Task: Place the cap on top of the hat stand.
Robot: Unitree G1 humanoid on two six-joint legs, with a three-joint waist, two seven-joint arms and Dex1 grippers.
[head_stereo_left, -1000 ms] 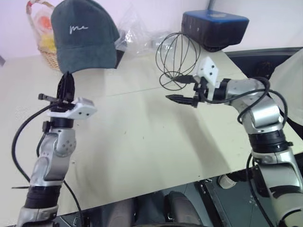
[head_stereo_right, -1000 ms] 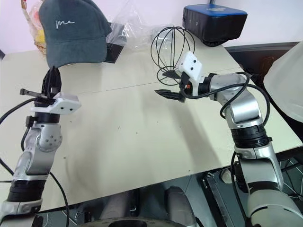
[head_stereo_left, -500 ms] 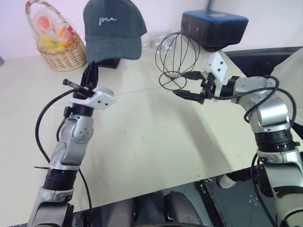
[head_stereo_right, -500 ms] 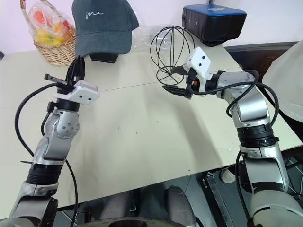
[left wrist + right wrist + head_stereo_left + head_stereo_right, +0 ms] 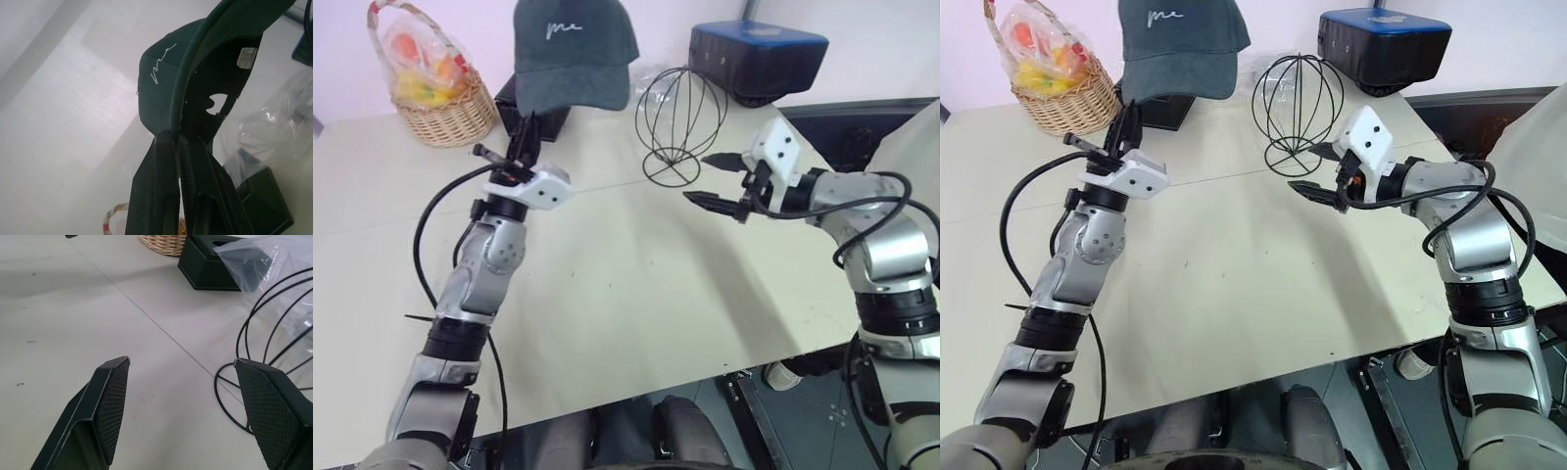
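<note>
Teal-grey cap [image 5: 573, 54] hangs rim-pinched in left gripper [image 5: 526, 135] beside hat stand [image 5: 680, 122]; right gripper [image 5: 722, 181] spread.

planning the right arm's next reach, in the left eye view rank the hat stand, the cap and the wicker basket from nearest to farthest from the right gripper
1. The hat stand: just beside the open right gripper, on the table, not touching it.
2. The cap: farther along, held up over the table by the shut left gripper.
3. The wicker basket: farthest, at the table's far left corner.
</note>
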